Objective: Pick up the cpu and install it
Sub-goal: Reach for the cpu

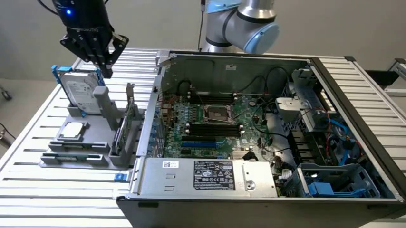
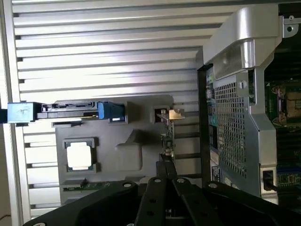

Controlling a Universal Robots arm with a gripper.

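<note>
Wrist view: one cpu (image 2: 79, 155), one closed claw (image 2: 165, 164).

hand (image 1: 106, 70): closed, just above hard drive (image 1: 81, 95) | cpu (image 1: 73, 129): lying in grey holder (image 1: 108, 107) | computer case (image 1: 235, 71): open

The cpu (image 1: 74, 129) is a small, flat square chip with a pale silver-grey top. It lies level, top up, in a square recess of the grey holder (image 1: 89, 138), at about nine o'clock in the exterior view.

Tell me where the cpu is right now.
The cpu sits in the grey holder on the exterior view's left, just nearer the camera than the upright hard drive, beside the open computer case.
</note>
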